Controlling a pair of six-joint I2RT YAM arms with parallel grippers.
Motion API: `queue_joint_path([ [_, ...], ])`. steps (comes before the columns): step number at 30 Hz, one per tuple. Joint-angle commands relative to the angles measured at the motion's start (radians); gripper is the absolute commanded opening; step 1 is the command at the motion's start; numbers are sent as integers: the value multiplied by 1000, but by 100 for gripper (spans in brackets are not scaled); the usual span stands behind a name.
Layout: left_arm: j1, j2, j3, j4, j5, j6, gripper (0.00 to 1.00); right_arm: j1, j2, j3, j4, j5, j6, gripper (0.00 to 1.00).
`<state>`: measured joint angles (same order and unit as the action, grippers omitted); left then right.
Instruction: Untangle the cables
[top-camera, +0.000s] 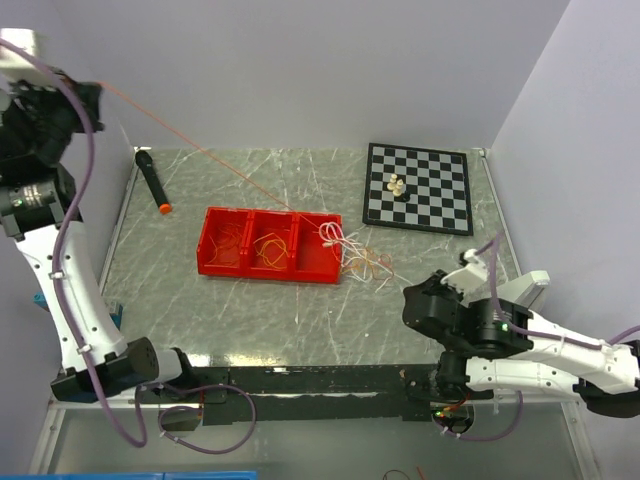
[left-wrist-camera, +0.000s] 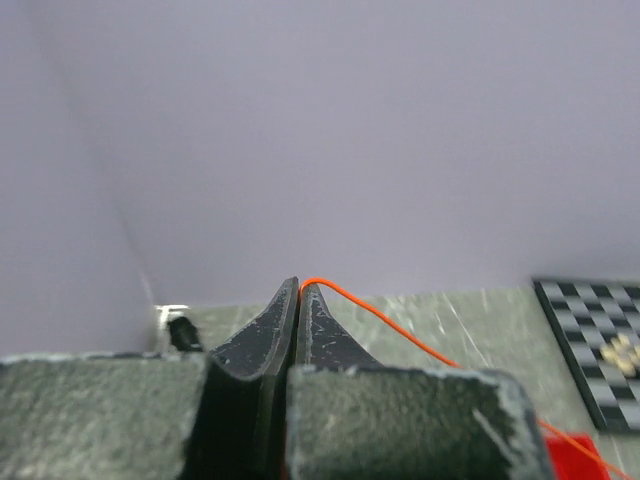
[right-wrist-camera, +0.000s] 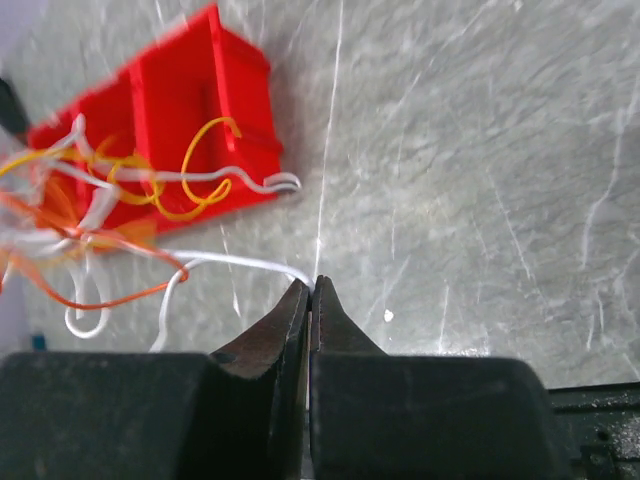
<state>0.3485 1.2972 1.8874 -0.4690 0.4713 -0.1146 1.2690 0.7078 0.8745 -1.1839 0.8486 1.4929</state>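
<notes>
Cables (top-camera: 355, 258) lie clumped on counter (top-camera: 300, 310) at R end of red tray (top-camera: 265, 274), L jaws shut on orange strand (left-wrist-camera: 400, 325) stretched taut up-left, R jaws pinching white strand (right-wrist-camera: 240, 262): mid pull-apart, next prob. needs steady opposing pull w/o dragging clump.

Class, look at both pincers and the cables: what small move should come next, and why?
Probably draw the left pincer slightly away from the clump: its orange cable runs taut toward that clump, while the right pincer, shut on a white cable, anchors it.
</notes>
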Motion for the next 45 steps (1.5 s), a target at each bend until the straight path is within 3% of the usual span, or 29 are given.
queue_joint_path([
  [1,150,30,90,145,-73,-126,1,-22,-11,47,-390,92,145,0],
  [5,265,86,119,179,-7,-181,1,-37,-16,17,-388,57,170,0],
  [11,334,161,170,194,9,-217,1,-49,27,-25,-390,17,190,0],
  [22,366,287,358,207,-224,-255,1,-120,-22,-98,-388,-40,204,0],
  [29,385,202,201,320,-132,-313,1,-154,-31,-82,-390,-22,181,0],
  [34,385,148,153,374,70,-342,2,-183,-42,-58,-370,-5,130,0],
  [39,385,105,138,542,471,-520,2,-197,11,-62,-203,-42,-48,0],
  [43,365,60,47,1012,798,-880,3,-215,152,-54,-166,-101,-138,0],
  [45,327,41,16,1147,863,-1011,2,-214,211,-49,-135,-131,-170,8],
])
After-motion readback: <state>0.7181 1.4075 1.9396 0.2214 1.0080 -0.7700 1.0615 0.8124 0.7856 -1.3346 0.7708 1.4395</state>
